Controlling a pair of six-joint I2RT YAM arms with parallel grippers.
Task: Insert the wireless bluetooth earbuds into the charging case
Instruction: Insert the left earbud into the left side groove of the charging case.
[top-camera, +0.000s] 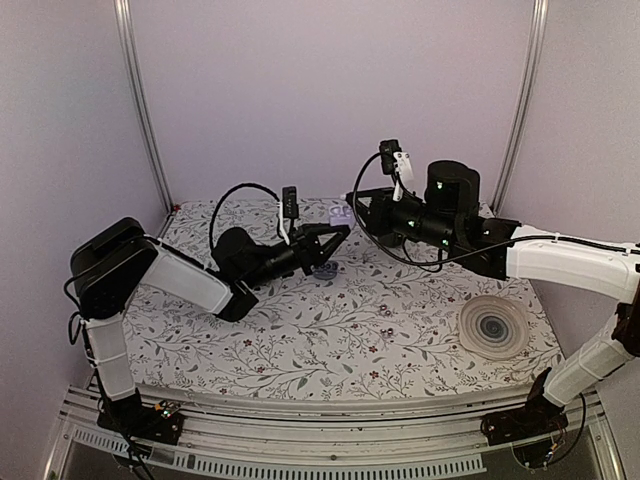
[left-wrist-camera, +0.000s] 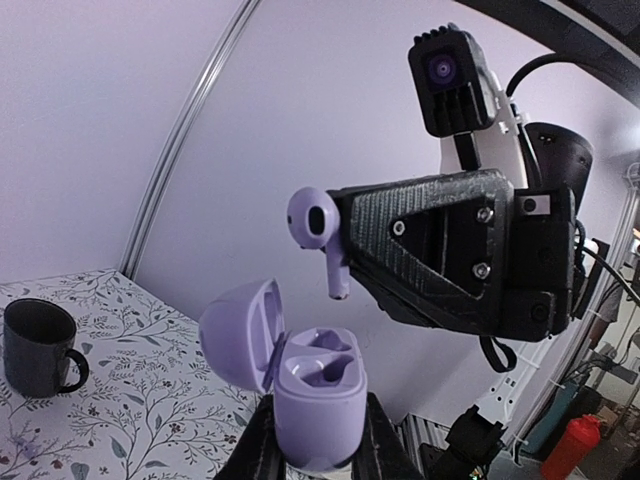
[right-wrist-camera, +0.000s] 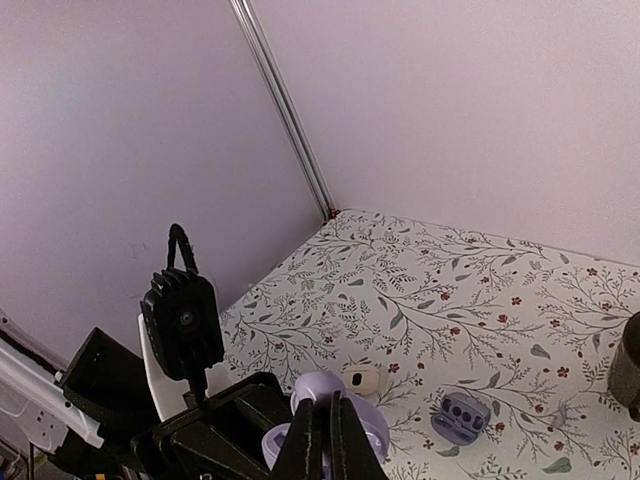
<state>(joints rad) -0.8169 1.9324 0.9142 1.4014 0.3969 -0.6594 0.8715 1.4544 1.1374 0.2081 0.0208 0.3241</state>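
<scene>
On my left wrist feed the left gripper (left-wrist-camera: 320, 442) is clamped narrow on the base of the charging case (left-wrist-camera: 322, 398), one finger on each flank. The case is pale lilac, upright, held up off the bench (top-camera: 330, 330), with its lid (left-wrist-camera: 240, 335) swung open toward 9 o'clock. I can see the sockets inside.

At 12 o'clock from the case, just above it and not touching, hangs a lilac earbud (left-wrist-camera: 312, 215). It is pinched at the tip of the right gripper (right-wrist-camera: 322, 436), bulb up and stem pointing down toward the open case. That gripper comes in from 3 o'clock, closed down on the earbud.

From the overhead camera both grippers meet at about 12 o'clock on the bench, near the back wall.

A dark mug (left-wrist-camera: 35, 345) stands on the bench at 4 o'clock from the case, well apart. A ribbed whitish disc (top-camera: 493, 326) lies at 4 o'clock on the bench. On the right wrist feed a small white round piece (right-wrist-camera: 360, 379) and a small lilac item (right-wrist-camera: 462, 414) lie on the floral cloth beyond the grippers.
</scene>
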